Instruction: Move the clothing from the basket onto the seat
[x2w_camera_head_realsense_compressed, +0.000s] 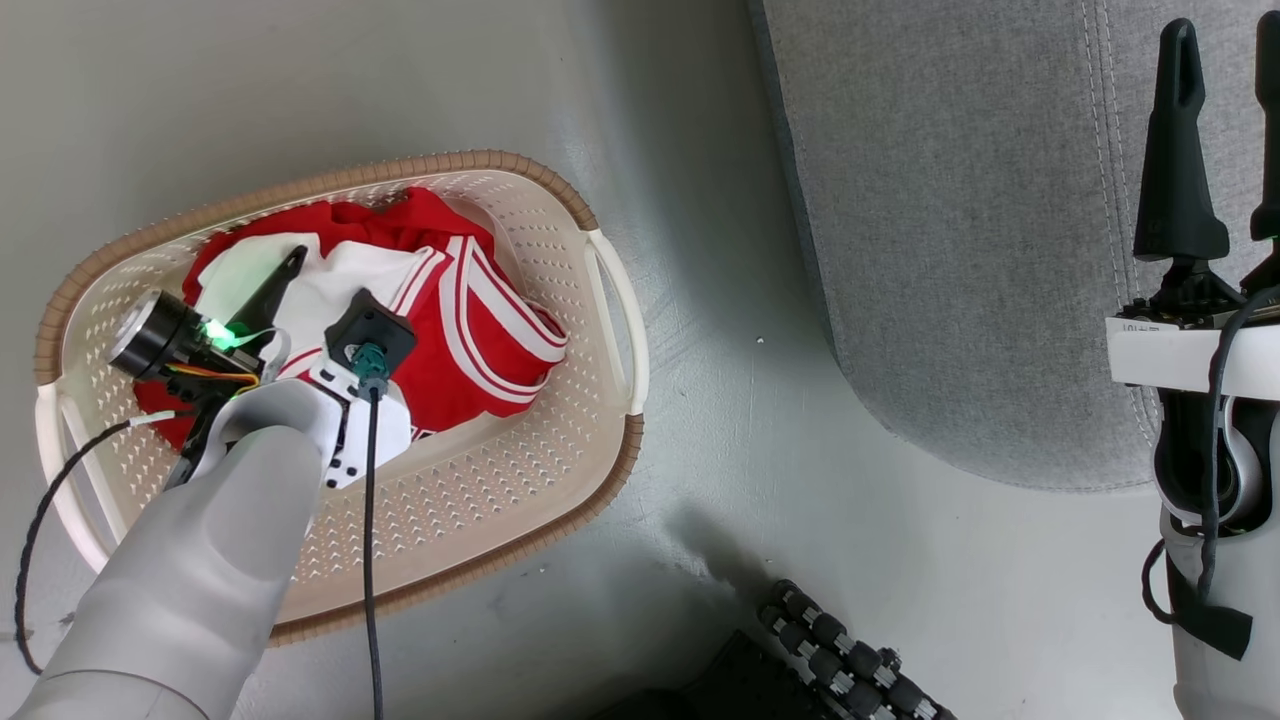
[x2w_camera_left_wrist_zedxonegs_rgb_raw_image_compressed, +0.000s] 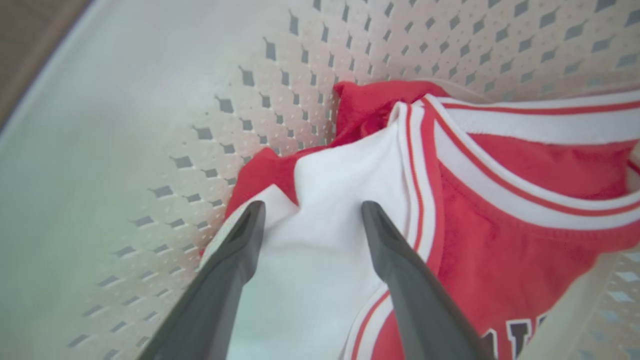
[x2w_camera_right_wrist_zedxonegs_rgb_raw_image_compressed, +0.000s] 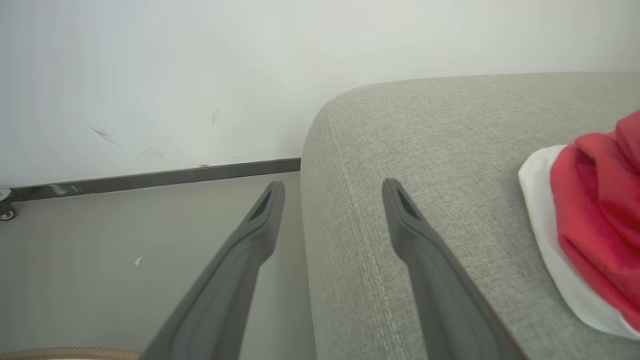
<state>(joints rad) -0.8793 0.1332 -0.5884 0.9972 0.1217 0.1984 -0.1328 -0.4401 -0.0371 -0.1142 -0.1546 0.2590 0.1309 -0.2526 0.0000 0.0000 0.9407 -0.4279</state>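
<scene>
- A smooth, pale-grey rounded forearm shell (x2w_camera_head_realsense_compressed: 200, 560) is showing at the lower left of the head view.
- A green light (x2w_camera_head_realsense_compressed: 215, 332) is glowing beside a black, silver-faced cylinder (x2w_camera_head_realsense_compressed: 150, 335) and orange-yellow wires (x2w_camera_head_realsense_compressed: 215, 375).
- A thin black cable (x2w_camera_head_realsense_compressed: 372, 560) is running down from a teal connector (x2w_camera_head_realsense_compressed: 372, 360).
- The left gripper (x2w_camera_left_wrist_zedxonegs_rgb_raw_image_compressed: 312, 206) and right gripper (x2w_camera_right_wrist_zedxonegs_rgb_raw_image_compressed: 334, 186) are showing long, tapered dark-grey fingers.
- A white labelled band (x2w_camera_head_realsense_compressed: 1170, 355) is wrapping the wrist at the right edge.

Bright, even, diffuse light. Soft shadow on floor (x2w_camera_head_realsense_compressed: 715, 545) by basket (x2w_camera_head_realsense_compressed: 480, 480); green LED (x2w_camera_head_realsense_compressed: 215, 330) glows. Head view sharp. Left wrist view: basket side blurs toward left edge, w/ wide-angle bending. Right wrist view: wall (x2w_camera_right_wrist_zedxonegs_rgb_raw_image_compressed: 150, 75) washed pale, slight softness up close.
</scene>
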